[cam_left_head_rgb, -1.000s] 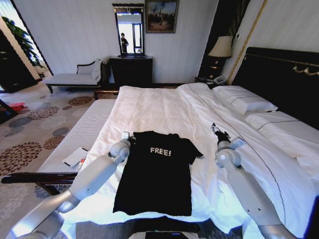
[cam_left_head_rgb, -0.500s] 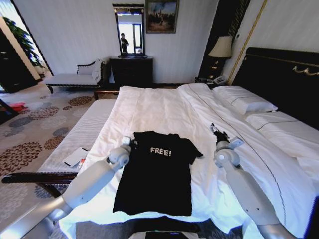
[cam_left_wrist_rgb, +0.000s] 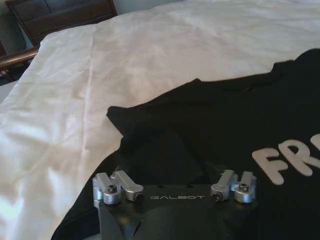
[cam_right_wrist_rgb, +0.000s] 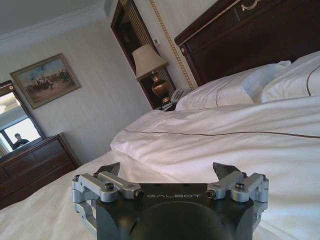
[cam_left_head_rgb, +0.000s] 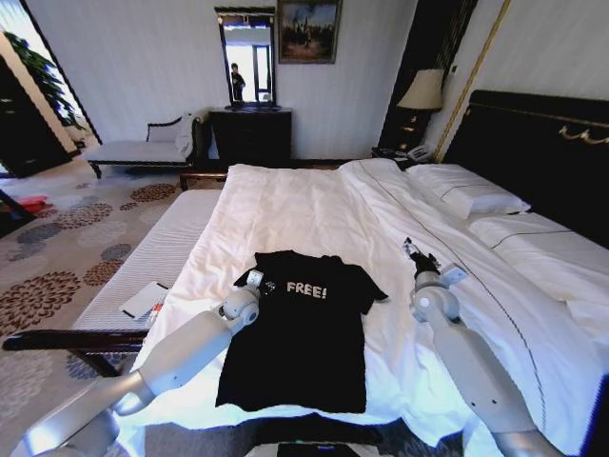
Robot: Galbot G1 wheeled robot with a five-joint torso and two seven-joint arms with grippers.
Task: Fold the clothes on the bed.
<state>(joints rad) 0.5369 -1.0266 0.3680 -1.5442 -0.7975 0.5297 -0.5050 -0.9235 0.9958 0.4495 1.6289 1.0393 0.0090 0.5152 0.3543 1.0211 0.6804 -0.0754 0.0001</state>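
The clothes are one black T-shirt (cam_left_head_rgb: 300, 328) with white "FREE!" lettering, lying flat near the foot of the bed (cam_left_head_rgb: 285, 205) with its collar toward the far side. My left gripper (cam_left_head_rgb: 262, 284) hovers open over the shirt's left shoulder, just inside the sleeve. In the left wrist view the gripper (cam_left_wrist_rgb: 175, 172) sits right above the black T-shirt (cam_left_wrist_rgb: 210, 115), with the sleeve tip lying on the white sheet. My right gripper (cam_left_head_rgb: 419, 255) stands open above the white duvet, to the right of the shirt and apart from it; in the right wrist view the gripper (cam_right_wrist_rgb: 167, 170) holds nothing.
Pillows (cam_left_head_rgb: 466, 195) and the dark headboard (cam_left_head_rgb: 542, 143) lie at the right. A pale bench (cam_left_head_rgb: 152, 257) runs along the bed's left side with a notepad (cam_left_head_rgb: 145, 300) on it. A dark wooden rail (cam_left_head_rgb: 57, 340) crosses at lower left. A lamp (cam_left_head_rgb: 422, 95) stands beyond the bed.
My left gripper has moved rightward from the sleeve's outer edge onto the shirt's left shoulder. The right arm and the shirt have stayed where they were.
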